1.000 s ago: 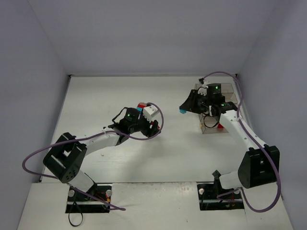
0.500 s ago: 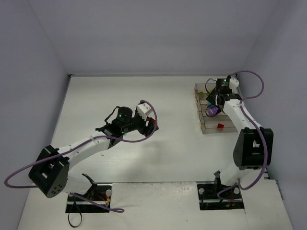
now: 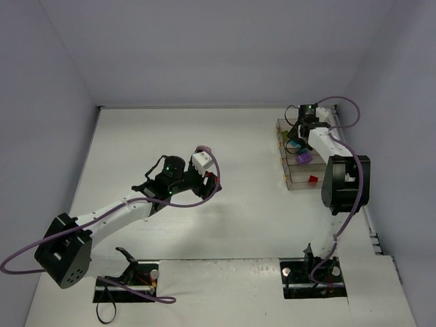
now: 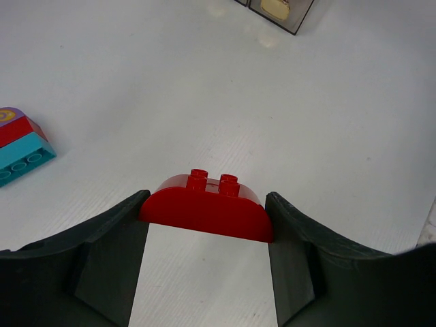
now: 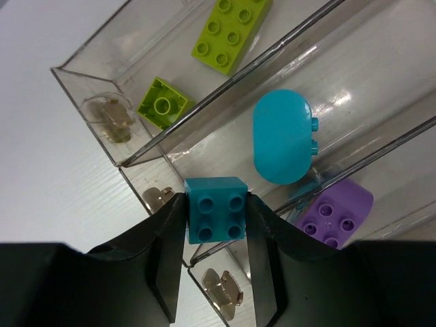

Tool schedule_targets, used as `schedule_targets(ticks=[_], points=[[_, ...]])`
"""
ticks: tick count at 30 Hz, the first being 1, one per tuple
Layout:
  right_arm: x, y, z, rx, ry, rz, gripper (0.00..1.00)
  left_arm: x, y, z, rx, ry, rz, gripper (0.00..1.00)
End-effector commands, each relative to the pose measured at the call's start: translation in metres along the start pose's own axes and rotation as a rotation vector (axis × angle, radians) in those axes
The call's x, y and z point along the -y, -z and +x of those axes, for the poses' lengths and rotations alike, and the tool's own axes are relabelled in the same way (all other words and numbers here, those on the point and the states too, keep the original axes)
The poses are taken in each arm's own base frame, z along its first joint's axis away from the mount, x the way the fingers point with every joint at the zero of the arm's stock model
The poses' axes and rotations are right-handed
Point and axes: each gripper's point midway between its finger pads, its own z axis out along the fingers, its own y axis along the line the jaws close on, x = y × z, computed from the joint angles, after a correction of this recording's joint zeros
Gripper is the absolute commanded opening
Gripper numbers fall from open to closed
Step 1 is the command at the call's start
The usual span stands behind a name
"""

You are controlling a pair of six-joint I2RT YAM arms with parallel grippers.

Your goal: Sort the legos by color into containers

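On my worktop (image 3: 136, 150) the containers (image 3: 286, 178) sit at the far right, and my right pincer (image 5: 216, 225) hangs above them with a square brick (image 5: 215, 209) between its fingers. One end bin holds a long brick (image 5: 230, 30) and a small brick (image 5: 163, 102), the next bin a rounded brick (image 5: 281, 136), and the one after a studded brick (image 5: 334, 214). My left pincer (image 4: 208, 266) is mid-worktop, well apart from them, with an arched brick (image 4: 206, 214) between its fingers and a small stack (image 4: 20, 146) lying off to its left.
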Motion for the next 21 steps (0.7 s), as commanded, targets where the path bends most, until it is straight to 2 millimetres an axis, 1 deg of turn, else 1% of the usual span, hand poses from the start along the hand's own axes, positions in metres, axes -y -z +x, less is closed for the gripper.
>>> schedule_targets(ticks=[1, 2, 3, 5, 6, 8, 9, 10, 12, 13, 14, 15, 17, 18, 19, 20, 21], points=[[-0.013, 0.005, -0.026, 0.059, -0.021, -0.041, 0.31, 0.008, 0.006, -0.033, 0.096, -0.068, 0.025, 0.22], [-0.014, 0.005, -0.025, 0.053, -0.015, -0.047, 0.34, 0.008, 0.006, -0.033, 0.094, -0.071, 0.027, 0.23], [-0.015, 0.005, -0.025, 0.050, -0.009, -0.052, 0.42, 0.008, 0.006, -0.033, 0.094, -0.072, 0.028, 0.23], [-0.018, 0.009, -0.027, 0.056, -0.002, -0.065, 0.48, 0.008, 0.004, -0.033, 0.092, -0.076, 0.032, 0.23], [-0.019, 0.011, -0.028, 0.058, 0.004, -0.070, 0.56, 0.008, 0.004, -0.035, 0.096, -0.079, 0.037, 0.23], [-0.023, 0.019, -0.035, 0.073, 0.018, -0.092, 0.61, 0.009, 0.002, -0.036, 0.096, -0.086, 0.041, 0.23], [-0.024, 0.023, -0.037, 0.079, 0.022, -0.100, 0.66, 0.009, 0.002, -0.038, 0.099, -0.092, 0.047, 0.23], [-0.026, 0.032, -0.044, 0.098, 0.033, -0.115, 0.69, 0.009, 0.001, -0.039, 0.101, -0.100, 0.048, 0.23], [-0.033, 0.045, -0.047, 0.099, 0.052, -0.164, 0.70, 0.009, 0.000, -0.043, 0.105, -0.111, 0.054, 0.24], [-0.039, 0.059, -0.052, 0.113, 0.076, -0.205, 0.70, 0.009, -0.001, -0.043, 0.105, -0.117, 0.055, 0.24], [-0.052, 0.071, -0.047, 0.084, 0.101, -0.294, 0.69, 0.009, -0.001, -0.045, 0.108, -0.123, 0.055, 0.24], [-0.062, 0.090, -0.050, 0.091, 0.122, -0.360, 0.68, 0.008, -0.001, -0.050, 0.121, -0.157, 0.052, 0.25], [-0.073, 0.106, -0.039, 0.061, 0.183, -0.457, 0.68, 0.006, -0.004, -0.053, 0.122, -0.184, 0.051, 0.26], [-0.085, 0.126, -0.031, 0.032, 0.208, -0.559, 0.68, 0.005, -0.005, -0.055, 0.123, -0.195, 0.050, 0.27], [-0.087, 0.130, -0.016, -0.007, 0.219, -0.596, 0.69, 0.004, -0.007, -0.061, 0.132, -0.218, 0.050, 0.27], [-0.091, 0.138, -0.008, -0.031, 0.228, -0.640, 0.70, 0.003, -0.011, -0.060, 0.127, -0.222, 0.053, 0.27], [-0.101, 0.155, 0.005, -0.071, 0.248, -0.724, 0.70, 0.003, -0.012, -0.068, 0.141, -0.240, 0.059, 0.28]])
